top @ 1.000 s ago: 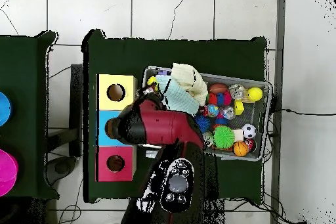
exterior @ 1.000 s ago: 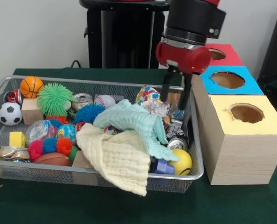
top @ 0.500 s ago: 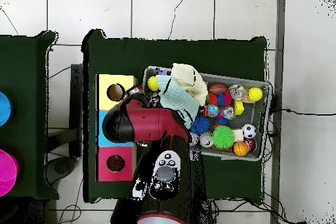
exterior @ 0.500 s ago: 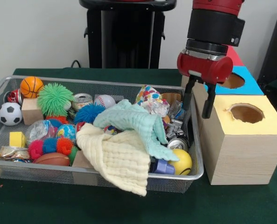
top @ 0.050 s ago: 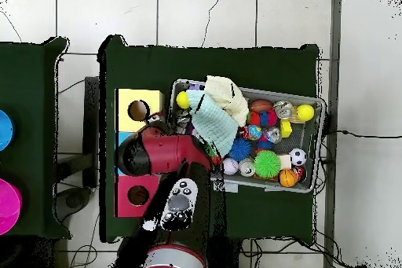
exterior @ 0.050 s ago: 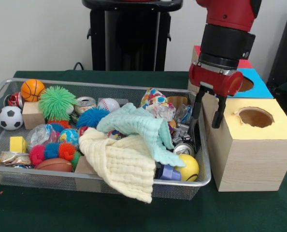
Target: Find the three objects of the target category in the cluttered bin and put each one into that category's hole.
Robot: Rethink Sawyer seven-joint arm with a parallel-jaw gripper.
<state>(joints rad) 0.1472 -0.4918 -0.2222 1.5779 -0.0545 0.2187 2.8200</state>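
Since a second ago the gripper [exterior @ 0.050 s ago: 207, 109] has swung out of the bin's right end, sunk, and come across to the row of boxes; it now hangs over the seam between the blue box [exterior @ 0.050 s ago: 253, 83] and the yellow box [exterior @ 0.050 s ago: 252, 145], above the wire bin's [exterior @ 0.050 s ago: 109, 87] right edge. Its two fingers [exterior @ 0.050 s ago: 217, 110] stand spread apart, with nothing between them as far as the front view shows. Just beside and below them lie crumpled wrappers and cans [exterior @ 0.050 s ago: 183, 147] at the bin's right end, then a mint cloth [exterior @ 0.050 s ago: 143, 128] and a cream cloth [exterior @ 0.050 s ago: 123, 164] draped over the middle, the cream one hanging over the near rim. Farther left sit balls: a spiky green one [exterior @ 0.050 s ago: 57, 101], a small basketball [exterior @ 0.050 s ago: 32, 89] and a soccer ball [exterior @ 0.050 s ago: 9, 117].

How far the job has got is hard to judge: the target category is not given, and nothing shows what lies inside the holes. The red box [top @ 0.050 s ago: 138, 196] is mostly hidden by the arm in front, and the cloths cover whatever is beneath them.
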